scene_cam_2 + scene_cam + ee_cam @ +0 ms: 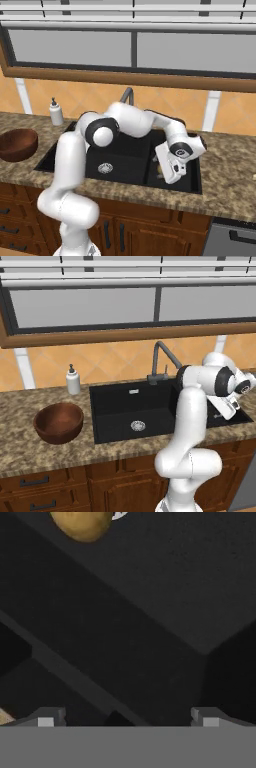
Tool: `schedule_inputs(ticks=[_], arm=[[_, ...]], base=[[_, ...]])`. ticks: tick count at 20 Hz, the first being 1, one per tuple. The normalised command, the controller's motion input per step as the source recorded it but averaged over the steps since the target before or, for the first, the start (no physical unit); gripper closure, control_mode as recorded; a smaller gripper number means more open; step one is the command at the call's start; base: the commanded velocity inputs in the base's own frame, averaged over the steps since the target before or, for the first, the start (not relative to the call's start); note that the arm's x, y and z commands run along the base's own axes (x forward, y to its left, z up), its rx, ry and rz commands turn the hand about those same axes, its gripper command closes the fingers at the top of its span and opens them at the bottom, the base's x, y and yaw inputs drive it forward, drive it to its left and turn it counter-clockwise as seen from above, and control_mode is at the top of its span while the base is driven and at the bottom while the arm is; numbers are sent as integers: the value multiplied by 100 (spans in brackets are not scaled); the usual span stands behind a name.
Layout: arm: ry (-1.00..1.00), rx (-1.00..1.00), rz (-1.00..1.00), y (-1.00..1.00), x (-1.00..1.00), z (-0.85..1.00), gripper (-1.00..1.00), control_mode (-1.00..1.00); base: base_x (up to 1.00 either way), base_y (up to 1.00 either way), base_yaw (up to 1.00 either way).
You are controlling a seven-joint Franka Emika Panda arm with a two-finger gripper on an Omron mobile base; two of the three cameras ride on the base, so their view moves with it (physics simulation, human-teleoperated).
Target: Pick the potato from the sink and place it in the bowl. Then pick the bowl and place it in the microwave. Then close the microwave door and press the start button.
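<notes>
- Pincer (161,169) hangs low over the right part of the sink (125,165) in the right base view, pointing down into the basin; its fingers are too small there to tell how far apart they stand.
- Left base view: the arm bends over the sink (120,408), and the hand sits at the right rim, its tips hidden from this side. The bowl (58,422) stands on the speckled surface (30,456) left of the sink, well apart from the hand, and holds nothing. A white soap bottle (73,380) stands behind it near the wall, and the faucet (162,361) rises behind the basin. A round steel drain (138,426) shows in the basin floor.
- Right base view: the bowl (17,144) is at the far left edge, the soap bottle (56,112) behind it. A small tan patch beside the hand may be the potato, but I cannot tell for sure.
- Hand view: the two finger tips (47,717) stand wide apart at the bottom, released, with nothing between them. The potato (82,523) lies on the dark sink floor at the top edge, well apart from the tips, beside a sliver of bright metal.
- No readable writing or label shows on anything.
</notes>
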Motion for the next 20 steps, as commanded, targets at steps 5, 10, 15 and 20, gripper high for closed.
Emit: schedule_inputs(ticks=[5,10,15,20], arm=[[0,3,0,-6,46,-35,-100,-100],[0,3,0,0,38,-46,-100,-100],[0,3,-2,0,38,-42,-100,-100],[0,1,-3,0,49,-34,-100,-100]], base=[[0,0,0],[0,0,0],[0,0,0],[0,0,0]])
